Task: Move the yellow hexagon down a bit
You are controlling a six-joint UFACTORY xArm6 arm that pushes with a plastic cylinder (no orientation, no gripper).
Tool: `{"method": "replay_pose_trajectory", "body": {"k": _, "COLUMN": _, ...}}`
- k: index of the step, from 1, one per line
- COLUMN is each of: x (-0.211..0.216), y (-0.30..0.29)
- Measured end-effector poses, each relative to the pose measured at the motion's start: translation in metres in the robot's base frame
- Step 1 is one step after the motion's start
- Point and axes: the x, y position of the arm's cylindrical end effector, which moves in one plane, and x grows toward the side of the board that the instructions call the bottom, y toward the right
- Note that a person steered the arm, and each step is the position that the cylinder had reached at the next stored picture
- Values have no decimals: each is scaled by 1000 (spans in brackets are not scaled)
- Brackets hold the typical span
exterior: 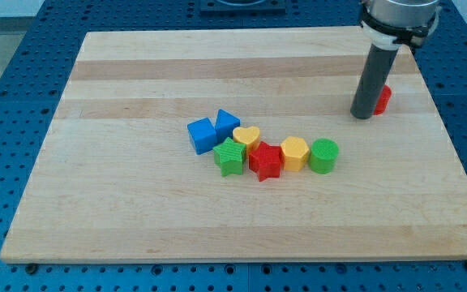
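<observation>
The yellow hexagon [295,152] lies near the board's middle, between a red star [265,161] on its left and a green cylinder [324,156] on its right, touching or nearly touching both. My tip [363,115] rests on the board at the upper right, well above and to the right of the yellow hexagon. A red block [383,99] sits right behind the rod, mostly hidden by it.
A yellow heart [246,136], a green star [229,156] and two blue blocks [202,135] [227,123] cluster left of the red star. The wooden board [136,203] lies on a blue perforated table.
</observation>
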Motion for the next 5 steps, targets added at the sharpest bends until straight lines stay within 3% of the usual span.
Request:
{"method": "replay_pose_trajectory", "body": {"k": 1, "x": -1, "y": 31}}
{"method": "replay_pose_trajectory", "body": {"k": 3, "x": 10, "y": 21}}
{"method": "replay_pose_trajectory", "body": {"k": 5, "x": 27, "y": -34}}
